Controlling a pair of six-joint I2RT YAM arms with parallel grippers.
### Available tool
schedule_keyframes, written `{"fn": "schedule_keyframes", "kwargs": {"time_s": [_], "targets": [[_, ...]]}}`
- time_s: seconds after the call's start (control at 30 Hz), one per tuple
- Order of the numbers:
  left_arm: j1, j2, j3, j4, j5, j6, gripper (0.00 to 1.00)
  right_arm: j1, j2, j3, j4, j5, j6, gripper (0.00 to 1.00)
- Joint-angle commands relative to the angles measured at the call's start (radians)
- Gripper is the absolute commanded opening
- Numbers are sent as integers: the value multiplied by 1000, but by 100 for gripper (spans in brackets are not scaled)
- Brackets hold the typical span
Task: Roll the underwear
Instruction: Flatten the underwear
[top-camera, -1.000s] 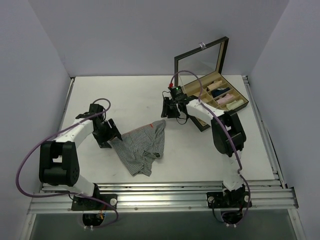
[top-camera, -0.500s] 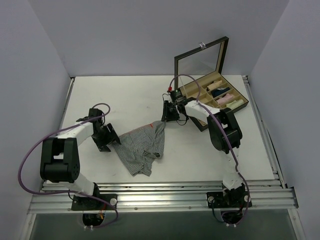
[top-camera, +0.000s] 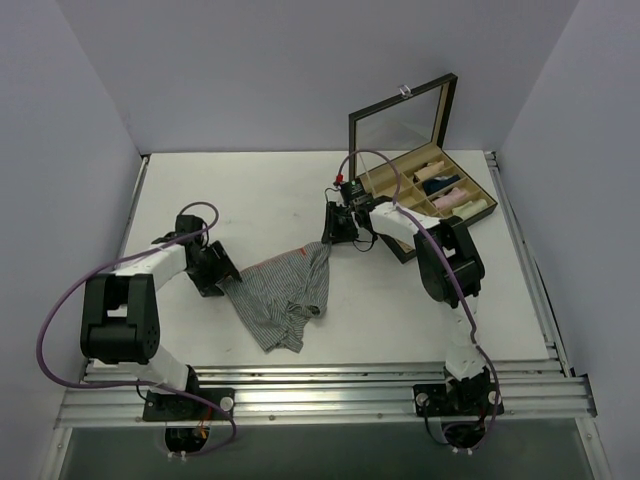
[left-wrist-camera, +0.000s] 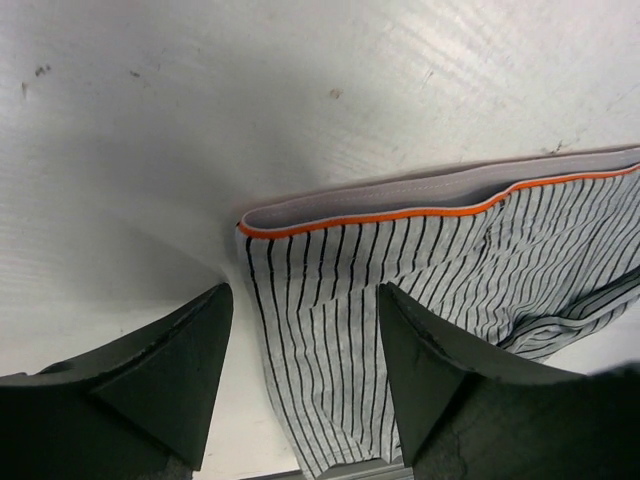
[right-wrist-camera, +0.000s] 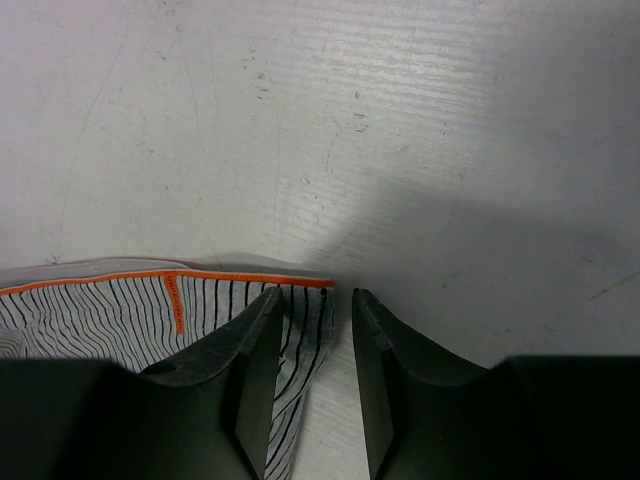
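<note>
Jaws of the left gripper (left-wrist-camera: 300, 375) stand spread wide; the right gripper's (right-wrist-camera: 310, 370) stand narrow, unclosed; each straddles one waistband (left-wrist-camera: 400, 205) corner of the striped underwear (top-camera: 285, 295), crumpled mid-table (top-camera: 250, 190), likely to stretch it flat.

Beyond the underwear (top-camera: 285, 295) the desk (top-camera: 250, 190) lies bare to the back wall, wide enough for a hand. The left hand (top-camera: 222, 272) stands astride its left waistband corner and the right hand (top-camera: 338, 228) blocks its far right corner. To its right is a bare strip, then the right arm (top-camera: 450, 265). Past that arm the box (top-camera: 430, 195), lid upright, closes the far right.
</note>
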Motion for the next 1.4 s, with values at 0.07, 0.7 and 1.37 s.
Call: {"fn": "schedule_keyframes", "kwargs": {"time_s": [0.07, 0.7, 1.37], "targets": [[10, 91, 0, 125, -42, 0, 57, 10, -3, -32, -6, -27, -16, 28], [10, -179, 305, -49, -11, 51, 2, -18, -276, 198, -143, 173, -106, 0], [-7, -346, 437, -265, -79, -15, 2, 42, -583, 94, -196, 223, -195, 0]]}}
